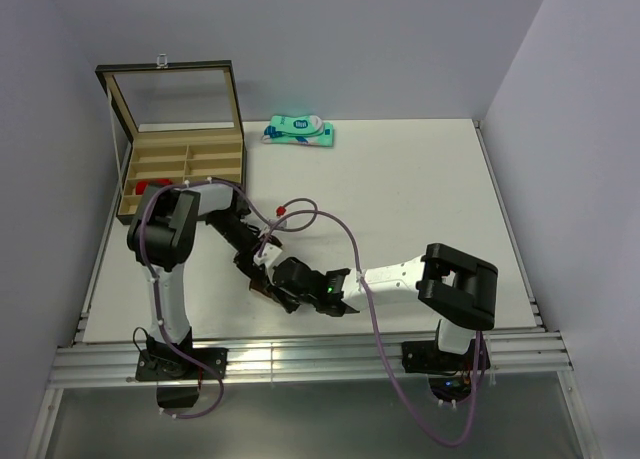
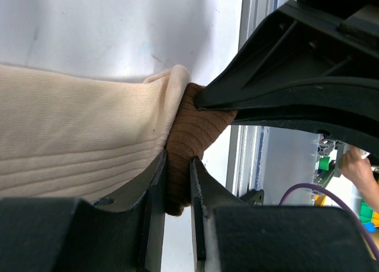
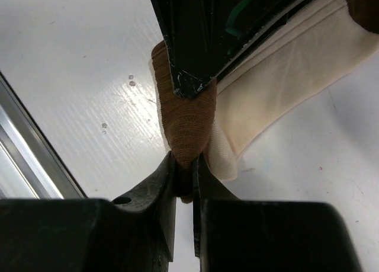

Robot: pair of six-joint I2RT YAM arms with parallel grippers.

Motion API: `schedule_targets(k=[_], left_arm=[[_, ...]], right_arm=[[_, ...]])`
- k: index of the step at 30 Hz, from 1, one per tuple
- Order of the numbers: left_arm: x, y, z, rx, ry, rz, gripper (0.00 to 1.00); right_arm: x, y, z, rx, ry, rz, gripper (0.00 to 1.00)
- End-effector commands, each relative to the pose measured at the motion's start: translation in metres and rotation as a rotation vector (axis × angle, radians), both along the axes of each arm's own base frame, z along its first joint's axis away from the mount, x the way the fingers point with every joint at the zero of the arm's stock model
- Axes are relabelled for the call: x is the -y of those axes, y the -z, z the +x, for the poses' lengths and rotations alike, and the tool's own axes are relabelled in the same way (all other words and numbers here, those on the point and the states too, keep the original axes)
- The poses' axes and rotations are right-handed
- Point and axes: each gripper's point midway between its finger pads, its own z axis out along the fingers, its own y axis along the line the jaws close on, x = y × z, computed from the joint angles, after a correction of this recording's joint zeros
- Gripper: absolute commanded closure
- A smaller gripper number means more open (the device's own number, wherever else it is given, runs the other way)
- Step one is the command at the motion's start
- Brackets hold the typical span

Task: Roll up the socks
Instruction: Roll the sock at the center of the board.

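In the far left corner of the desk [image 1: 420,199] stands a wooden box [image 1: 190,159] with its glass lid propped up and its inside split into compartments. In the compartment at its near left corner something red shows, most likely the red sock [image 1: 150,186], though the left arm's elbow covers too much of it for me to be sure. The left arm [image 1: 165,239] rises from its base at the near edge, folds over and reaches down towards the near edge, a little left of the middle. There the left hand [image 2: 177,162] is clenched on the brown end of the cream sock [image 2: 77,147], the fabric squeezed between its two fingers. The sock's ribbed, pale body lies flat on the desk, stretching away from that pinch, and the brown end is bunched and folded up against it, close to the metal rail along the near edge. The right hand [image 3: 185,159] meets it from the other side, almost touching the left one, and it too is clamped on the same brown end, with only a thin ridge of fabric between its fingers. From above the two hands hide nearly all of the sock. Against the far edge, near the middle, a teal-and-white packet [image 1: 298,131] lies flat, close beside the wooden box's right side. The right arm [image 1: 455,284] stretches leftward, low over the desk, from its base towards the near right corner.
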Motion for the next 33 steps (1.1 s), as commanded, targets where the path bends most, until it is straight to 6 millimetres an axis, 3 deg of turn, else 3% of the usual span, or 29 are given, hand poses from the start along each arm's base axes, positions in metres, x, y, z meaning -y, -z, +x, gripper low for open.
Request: schedule_targets(k=[1, 3, 9, 14, 19, 25, 33], left_arm=[[-0.016, 0.006, 0.019, 0.175, 0.049, -0.001, 0.94], [-0.016, 0.007, 0.019, 0.192, 0.045, -0.001, 0.84], [-0.006, -0.02, 0.032, 0.228, 0.004, -0.082, 0.69], [-0.004, -0.03, 0.037, 0.198, 0.012, -0.123, 0.67], [-0.002, -0.011, 0.064, 0.272, -0.087, -0.034, 0.67], [-0.001, -0.004, 0.069, 0.269, -0.113, -0.006, 0.68], [-0.002, 0.024, 0.079, 0.272, -0.143, 0.13, 0.76]], right_arm=[[0.023, 0.027, -0.028, -0.099, -0.059, -0.13, 1.0], [0.022, 0.026, -0.028, -0.103, -0.069, -0.127, 1.0], [0.025, 0.03, -0.029, -0.109, -0.071, -0.15, 1.0], [0.028, 0.031, -0.029, -0.111, -0.071, -0.161, 1.0], [0.028, 0.032, -0.031, -0.115, -0.076, -0.168, 1.0], [0.027, 0.031, -0.029, -0.108, -0.082, -0.186, 1.0], [0.021, 0.025, -0.033, -0.121, -0.151, -0.212, 1.0]])
